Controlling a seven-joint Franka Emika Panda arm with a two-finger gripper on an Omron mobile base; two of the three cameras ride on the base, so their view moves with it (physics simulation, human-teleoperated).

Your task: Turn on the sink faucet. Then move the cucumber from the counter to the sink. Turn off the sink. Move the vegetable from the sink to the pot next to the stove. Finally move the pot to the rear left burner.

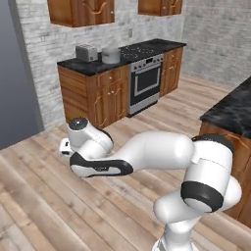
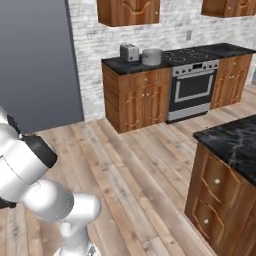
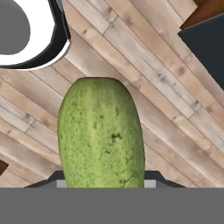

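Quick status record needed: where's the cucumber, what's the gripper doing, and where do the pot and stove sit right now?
cucumber: held in the gripper, above the wooden floor
gripper: shut on the cucumber, high over the floor
pot: on the counter, between the toaster and the stove
stove: across the room against the brick wall
in pot: cannot tell

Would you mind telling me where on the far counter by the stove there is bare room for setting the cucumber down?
Crowded: the toaster and pot stand close together at the back of the counter. Free: the front strip along the counter's edge, and a narrow patch between the pot and the stove. The gripper holds the cucumber above the wooden floor.
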